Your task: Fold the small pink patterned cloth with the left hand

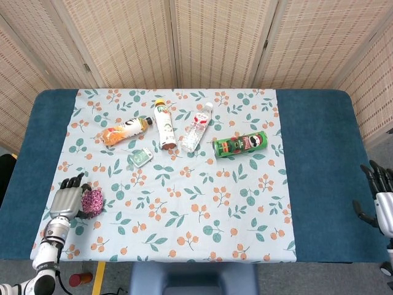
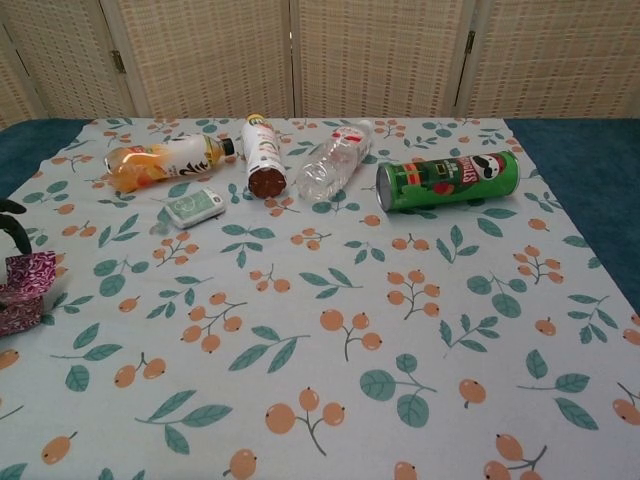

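Note:
The small pink patterned cloth (image 1: 93,201) lies bunched up near the front left of the floral tablecloth (image 1: 202,209). My left hand (image 1: 64,198) sits just left of it, palm down, and grips the cloth's left side at its thumb side. In the chest view the cloth (image 2: 26,291) stands crumpled at the left edge of the frame, and only a dark fingertip (image 2: 12,218) of that hand shows above it. My right hand (image 1: 381,200) hangs beyond the table's right edge with its fingers apart, holding nothing.
Across the back of the tablecloth lie an orange drink bottle (image 1: 126,129), a white bottle (image 1: 164,125), a clear water bottle (image 1: 196,126) and a green Pringles can (image 1: 241,145). A small green-white pack (image 1: 142,157) lies nearer the cloth. Blue table surface (image 1: 319,166) flanks the tablecloth.

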You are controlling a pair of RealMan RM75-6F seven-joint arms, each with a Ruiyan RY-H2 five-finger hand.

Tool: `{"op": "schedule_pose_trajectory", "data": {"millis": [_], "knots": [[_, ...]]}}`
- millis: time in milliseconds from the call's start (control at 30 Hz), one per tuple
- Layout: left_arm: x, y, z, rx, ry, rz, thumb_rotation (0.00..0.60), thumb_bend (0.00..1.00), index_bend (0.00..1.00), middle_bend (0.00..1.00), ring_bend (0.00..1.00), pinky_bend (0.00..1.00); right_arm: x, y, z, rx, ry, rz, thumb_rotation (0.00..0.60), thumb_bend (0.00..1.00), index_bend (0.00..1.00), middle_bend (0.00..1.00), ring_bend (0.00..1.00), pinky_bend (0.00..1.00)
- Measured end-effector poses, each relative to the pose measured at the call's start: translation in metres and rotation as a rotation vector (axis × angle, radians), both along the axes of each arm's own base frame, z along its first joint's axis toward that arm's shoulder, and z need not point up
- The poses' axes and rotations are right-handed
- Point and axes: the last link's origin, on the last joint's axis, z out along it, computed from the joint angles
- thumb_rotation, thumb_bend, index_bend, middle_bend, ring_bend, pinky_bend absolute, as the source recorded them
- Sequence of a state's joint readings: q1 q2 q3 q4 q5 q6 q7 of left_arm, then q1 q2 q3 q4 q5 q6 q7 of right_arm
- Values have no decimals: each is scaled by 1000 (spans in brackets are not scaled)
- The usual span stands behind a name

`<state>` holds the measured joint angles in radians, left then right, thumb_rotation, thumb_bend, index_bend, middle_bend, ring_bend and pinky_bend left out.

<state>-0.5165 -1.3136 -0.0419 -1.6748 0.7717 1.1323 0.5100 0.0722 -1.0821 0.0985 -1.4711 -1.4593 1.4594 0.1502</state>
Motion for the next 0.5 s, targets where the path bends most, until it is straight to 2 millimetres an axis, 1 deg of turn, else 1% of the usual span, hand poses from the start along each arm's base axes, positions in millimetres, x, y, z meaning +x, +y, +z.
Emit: {"op": "schedule_pose_trajectory", "data": {"millis": [100,200,500], "knots": [[-9,-5,1,9,-8,37,600,241,334,0,0,0,0,-1,0,2,1,2,600,417,0,0,0,0],[-13,-6,0,7,-7,50,600,241,333,0,0,0,1,-2,0,5,1,4,600,417,0,0,0,0],[-12,-2,-5,0,-7,55,600,241,330,0,0,0,0,0,-2,9,-3,-5,600,417,0,0,0,0]]}}
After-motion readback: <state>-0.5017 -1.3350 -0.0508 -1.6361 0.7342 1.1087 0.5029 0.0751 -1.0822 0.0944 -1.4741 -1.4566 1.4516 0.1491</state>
